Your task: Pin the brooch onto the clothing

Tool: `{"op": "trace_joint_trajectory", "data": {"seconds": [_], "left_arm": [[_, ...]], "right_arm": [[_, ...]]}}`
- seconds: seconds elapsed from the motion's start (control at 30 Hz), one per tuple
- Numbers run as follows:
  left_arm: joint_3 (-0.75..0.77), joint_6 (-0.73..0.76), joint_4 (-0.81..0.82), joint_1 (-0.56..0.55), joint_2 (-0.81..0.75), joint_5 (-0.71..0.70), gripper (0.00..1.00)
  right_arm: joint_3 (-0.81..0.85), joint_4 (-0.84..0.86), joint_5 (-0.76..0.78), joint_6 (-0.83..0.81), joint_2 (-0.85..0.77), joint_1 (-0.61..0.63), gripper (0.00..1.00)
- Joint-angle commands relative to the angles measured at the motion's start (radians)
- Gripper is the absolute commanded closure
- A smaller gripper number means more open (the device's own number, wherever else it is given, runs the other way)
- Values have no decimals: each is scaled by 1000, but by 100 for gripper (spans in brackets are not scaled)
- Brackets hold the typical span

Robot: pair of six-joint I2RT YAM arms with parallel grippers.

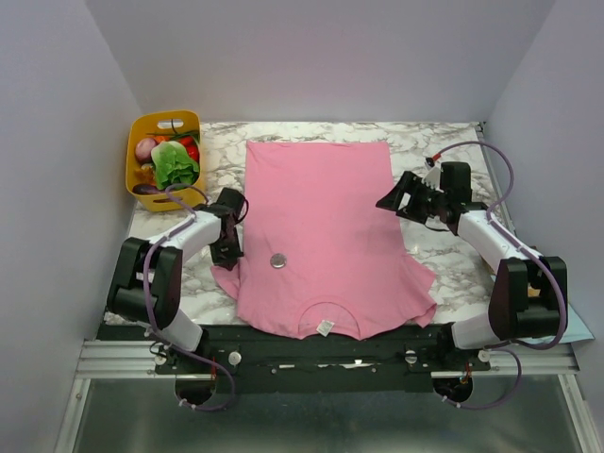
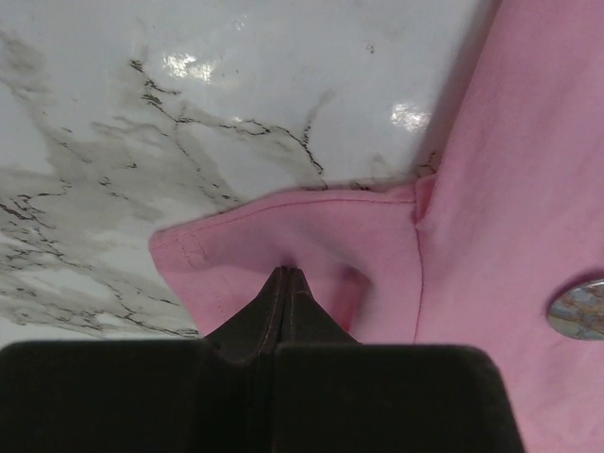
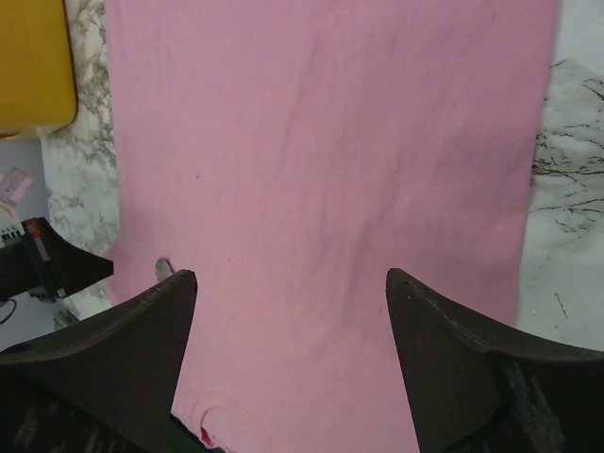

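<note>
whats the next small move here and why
Probably open the left gripper and release the shirt. The brooch already sits on it, the right gripper is open and empty, and only the left looks pinched on its fabric.

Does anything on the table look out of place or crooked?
Only slightly: one sleeve of the T-shirt is puckered beside the left gripper, not lying flat. The brooch lies on the chest; whether it is pinned, I cannot tell.

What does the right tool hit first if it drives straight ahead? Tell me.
Most likely the shirt: it fills the view ahead of the open right tool. Depth is unclear, so how soon it would touch cannot be told.
</note>
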Motion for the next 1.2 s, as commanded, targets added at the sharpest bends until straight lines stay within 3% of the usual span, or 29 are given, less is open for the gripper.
{"op": "trace_joint_trajectory", "data": {"seconds": [0.0, 0.3, 0.6, 0.93, 1.03, 1.17], "left_arm": [[19, -10, -37, -11, 53, -84, 100], [73, -40, -103, -26, 180, -238, 100], [248, -11, -290, -60, 309, -480, 100], [400, -16, -400, -87, 470, -603, 100], [427, -33, -423, -106, 454, -627, 100], [394, -2, -357, -120, 324, -536, 100]], "right_arm": [[2, -25, 0, -27, -1, 4, 10], [10, -32, 30, -27, -17, 3, 9], [11, -34, 30, -28, -3, 4, 8], [28, -43, 43, -35, 9, 4, 8], [28, -45, 50, -38, 14, 4, 8], [28, -51, 56, -45, 16, 12, 8]]}}
